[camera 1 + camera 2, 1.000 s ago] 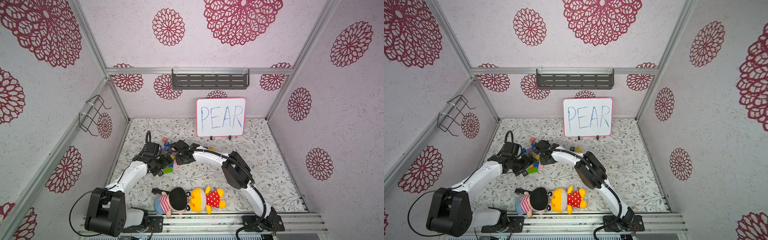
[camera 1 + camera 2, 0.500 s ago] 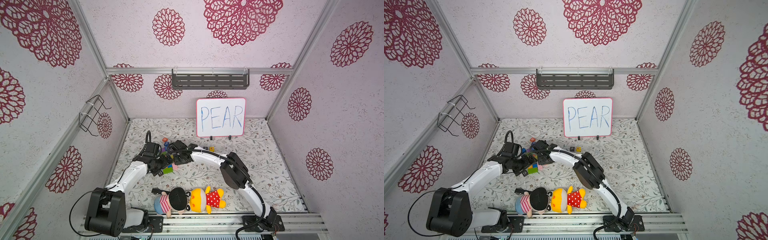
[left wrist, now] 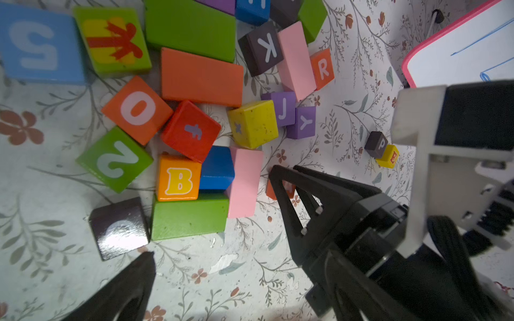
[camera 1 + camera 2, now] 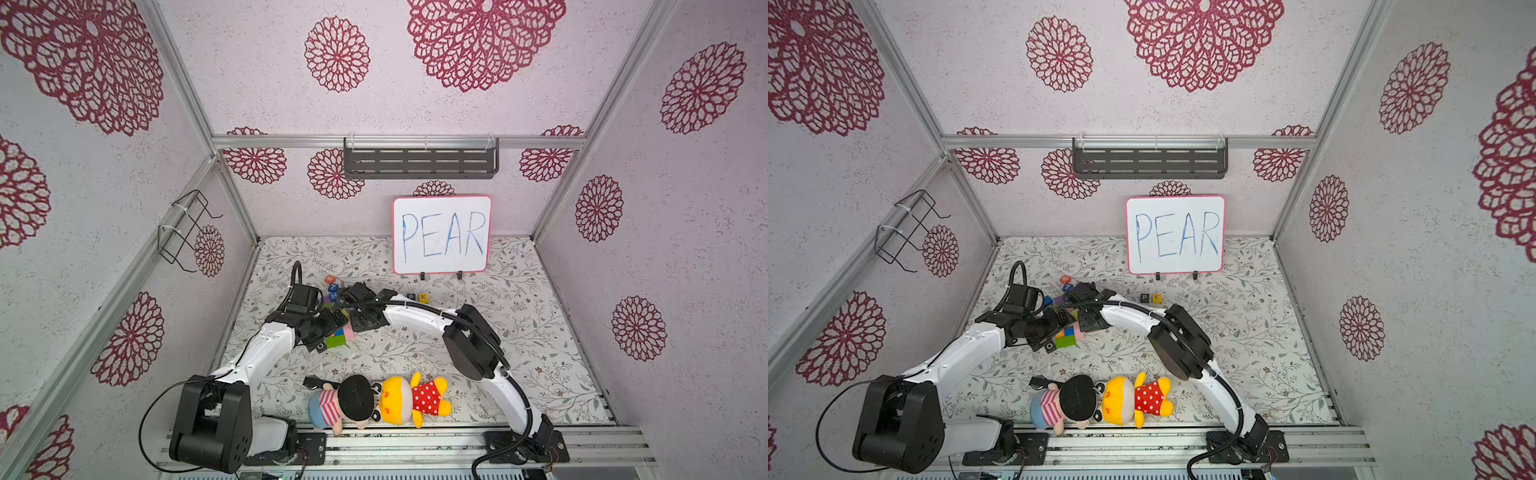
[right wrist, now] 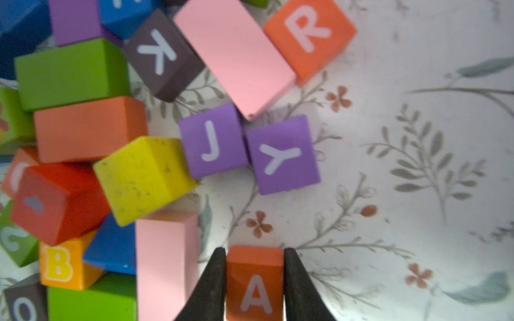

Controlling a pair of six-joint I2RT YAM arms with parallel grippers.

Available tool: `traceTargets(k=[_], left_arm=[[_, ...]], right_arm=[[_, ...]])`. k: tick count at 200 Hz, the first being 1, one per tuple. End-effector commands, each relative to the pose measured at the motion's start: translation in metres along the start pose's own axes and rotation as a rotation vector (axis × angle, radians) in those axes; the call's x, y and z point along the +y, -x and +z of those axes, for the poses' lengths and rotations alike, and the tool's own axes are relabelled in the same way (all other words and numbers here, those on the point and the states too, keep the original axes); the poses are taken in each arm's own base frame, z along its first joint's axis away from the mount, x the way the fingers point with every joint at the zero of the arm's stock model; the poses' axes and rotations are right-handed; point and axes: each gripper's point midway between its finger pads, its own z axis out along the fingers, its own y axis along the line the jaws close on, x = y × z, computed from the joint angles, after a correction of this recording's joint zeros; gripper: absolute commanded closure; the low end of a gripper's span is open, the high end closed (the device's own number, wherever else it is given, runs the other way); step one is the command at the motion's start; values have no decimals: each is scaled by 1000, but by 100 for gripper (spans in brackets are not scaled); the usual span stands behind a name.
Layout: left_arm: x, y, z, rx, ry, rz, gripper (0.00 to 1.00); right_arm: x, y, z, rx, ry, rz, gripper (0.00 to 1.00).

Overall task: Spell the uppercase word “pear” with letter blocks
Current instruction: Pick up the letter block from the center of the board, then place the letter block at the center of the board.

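My right gripper (image 5: pixel 254 250) is shut on the orange-red A block (image 5: pixel 254 283) at the table, beside a pink bar (image 5: pixel 167 264). The black P block (image 4: pixel 411 296) and yellow E block (image 4: pixel 423 297) stand side by side below the whiteboard, in both top views, with P (image 3: pixel 378 144) and E (image 3: pixel 389 157) also in the left wrist view. The orange-red R block (image 5: pixel 310 33) lies at the pile's edge against another pink bar. My left gripper (image 3: pixel 239 278) is open over bare table next to the black O cube (image 3: pixel 119 228); one of its fingers shows in front of the right gripper's body.
A pile of coloured blocks (image 4: pixel 332 307) fills the left middle of the table. The PEAR whiteboard (image 4: pixel 441 235) stands at the back. Two plush dolls (image 4: pixel 378 401) lie along the front edge. A wire basket (image 4: pixel 187 228) hangs on the left wall.
The right arm's elbow has barely moved. Its jaws stay shut on the A block. The left arm has not moved.
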Motion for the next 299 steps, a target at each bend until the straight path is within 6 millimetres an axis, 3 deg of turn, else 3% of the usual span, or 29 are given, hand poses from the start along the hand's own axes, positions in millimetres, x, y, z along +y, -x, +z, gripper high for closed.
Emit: traceTargets(k=[1, 38, 87, 110, 140, 207, 299], left_arm=[[-23, 7, 2, -16, -42, 24, 2], [-59, 8, 9, -5, -75, 80, 2], [-109, 11, 29, 29, -130, 144, 1], [-126, 11, 37, 46, -135, 170, 1], [-141, 11, 45, 62, -139, 189, 1], [-154, 12, 57, 93, -135, 210, 1], [-151, 11, 55, 95, -123, 215, 0]], right_arm=[[-25, 35, -45, -112, -24, 50, 73], [-69, 42, -64, -152, -67, 109, 73], [-152, 52, -92, -223, -130, 220, 74], [-182, 52, -94, -226, -151, 255, 74], [-207, 53, -88, -228, -161, 284, 74], [-235, 53, -70, -203, -178, 307, 75], [-246, 56, -52, -186, -212, 302, 75]])
